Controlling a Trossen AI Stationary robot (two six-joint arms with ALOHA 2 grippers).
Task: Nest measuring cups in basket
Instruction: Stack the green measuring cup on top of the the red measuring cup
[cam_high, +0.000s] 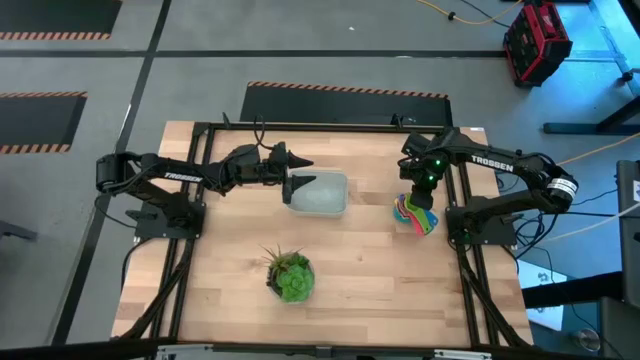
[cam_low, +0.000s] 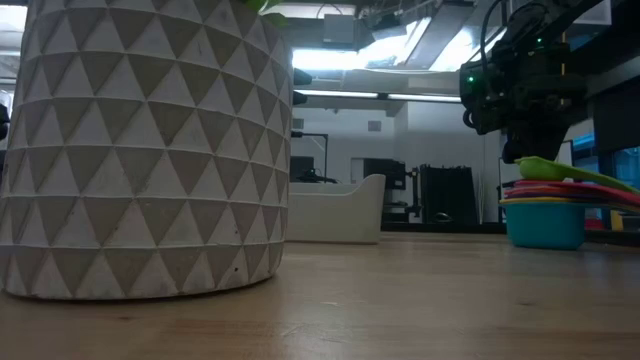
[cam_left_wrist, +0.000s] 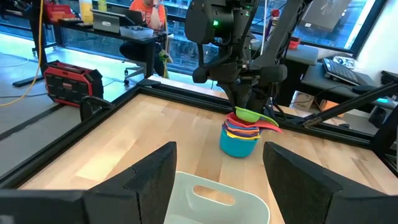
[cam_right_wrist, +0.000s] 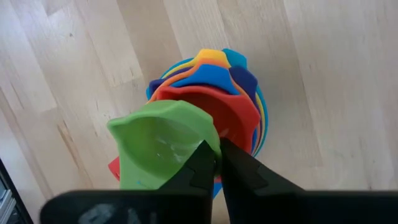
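Observation:
The measuring cups stand nested in one stack at the table's right, a blue cup at the bottom and a green cup on top. My right gripper comes down on the stack and is shut on the green cup. The pale basket rests on its base at mid-table. My left gripper hangs level and open above the basket's left end, touching nothing. My right gripper pinches the green cup's wall at its rim, on the side next to the red cup. One finger is over the cup's hollow and one outside it. The fingers come steeply from above. The cup sits tilted on top of the stack.
A leafy plant in a white patterned pot stands near the table's front edge and fills the left of the low view. Black frame rails run along the table's sides. Bare wood lies between basket and cups.

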